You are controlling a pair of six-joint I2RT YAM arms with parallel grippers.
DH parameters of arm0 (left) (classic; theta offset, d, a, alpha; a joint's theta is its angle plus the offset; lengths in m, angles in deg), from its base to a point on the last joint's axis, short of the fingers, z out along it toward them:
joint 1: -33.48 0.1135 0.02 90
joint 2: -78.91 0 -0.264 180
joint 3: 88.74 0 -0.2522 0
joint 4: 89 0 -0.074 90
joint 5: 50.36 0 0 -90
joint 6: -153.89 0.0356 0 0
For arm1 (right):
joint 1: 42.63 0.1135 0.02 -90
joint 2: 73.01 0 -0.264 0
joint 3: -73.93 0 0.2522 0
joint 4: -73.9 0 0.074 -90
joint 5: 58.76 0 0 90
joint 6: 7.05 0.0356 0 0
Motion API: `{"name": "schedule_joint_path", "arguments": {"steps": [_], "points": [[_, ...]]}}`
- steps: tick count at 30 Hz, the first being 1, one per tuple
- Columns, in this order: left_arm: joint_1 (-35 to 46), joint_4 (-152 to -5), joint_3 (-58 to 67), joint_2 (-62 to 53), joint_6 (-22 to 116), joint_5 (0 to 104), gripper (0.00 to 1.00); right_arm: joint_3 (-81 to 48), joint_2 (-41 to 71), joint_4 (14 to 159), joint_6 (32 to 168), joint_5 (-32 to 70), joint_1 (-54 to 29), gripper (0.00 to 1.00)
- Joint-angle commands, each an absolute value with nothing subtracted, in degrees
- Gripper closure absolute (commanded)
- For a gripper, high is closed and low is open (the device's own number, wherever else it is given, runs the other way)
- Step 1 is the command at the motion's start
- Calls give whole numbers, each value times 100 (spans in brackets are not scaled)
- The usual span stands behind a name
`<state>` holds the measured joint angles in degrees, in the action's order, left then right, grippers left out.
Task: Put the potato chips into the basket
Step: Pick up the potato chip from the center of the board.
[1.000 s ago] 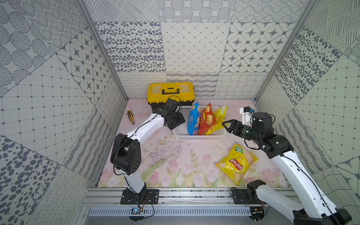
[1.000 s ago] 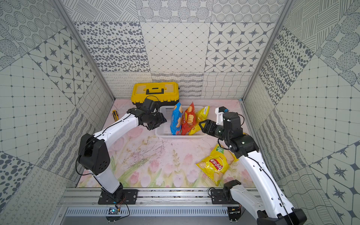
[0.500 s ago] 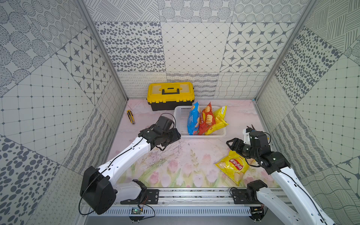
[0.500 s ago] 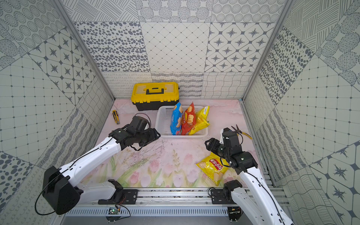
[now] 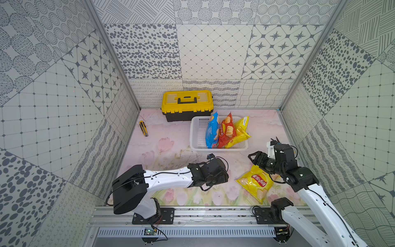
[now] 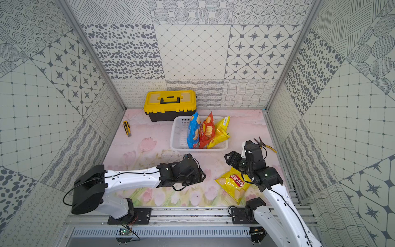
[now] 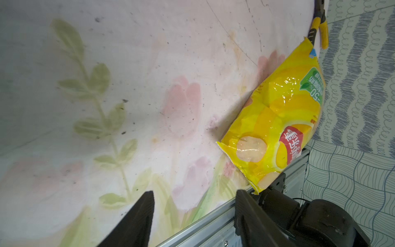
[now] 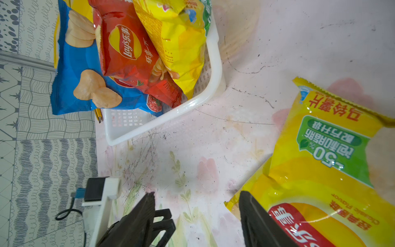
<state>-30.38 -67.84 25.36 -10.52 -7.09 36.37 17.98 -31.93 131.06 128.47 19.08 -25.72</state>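
On the front right of the worktop (image 5: 171,154), one yellow bag (image 5: 255,183) of the potato chips is seen lying flat, logo up, well apart from the basket (image 5: 195,132). In the basket's right end the blue bag (image 5: 211,133), the red bag (image 5: 224,133) and a second yellow bag (image 5: 241,131) are stood leaning against one another. The right fingers (image 8: 141,216) are held spread and empty high above the worktop, near the loose bag's far end and well clear of it; contact cannot be made out. The left fingers (image 7: 139,216) are likewise spread and empty, pointed at the bag from its other side and apart from it. A pinch on the crimped end seam is judged the safer hold, since the shiny film looks slippery and a squeeze across the puffed middle could crush the contents. The bag would then need to be carried clear over the white rim and released in the basket's empty left part, so that the leaning three are not toppled. The worktop is covered with a scuffed tulip-print cloth. A yellow-and-black toolbox (image 5: 187,104) is set just behind the basket, a utility knife (image 5: 143,128) near the left wall, and pliers (image 6: 264,144) beside the right arm. Patterned grey-and-white panels enclose the cell, and an aluminium rail (image 5: 203,213) is run along the front.
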Motion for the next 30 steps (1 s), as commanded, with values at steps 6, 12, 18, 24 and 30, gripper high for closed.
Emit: {"name": "schedule_joint_path", "arguments": {"steps": [6, 12, 18, 24, 30], "points": [[-3334, -9163, 2136, -2480, -1401, 3290, 36, 1557, -3313, 12886, 12894, 1597, -2577, 32], [-3351, -9823, 2152, -3006, -1609, 3578, 36, 1354, -3297, 12875, 12874, 1478, -2575, 32], [-3400, -10018, 1985, -3323, -1707, 3891, 42, 1261, -3175, 12851, 12849, 1402, -2575, 32], [-3455, -10031, 2097, -3112, -1765, 3915, 48, 1327, -3206, 12819, 12883, 1387, -2575, 32], [-3496, -10058, 2155, -2947, -1800, 3928, 52, 1424, -3191, 12715, 12954, 1334, -2580, 32]]}}
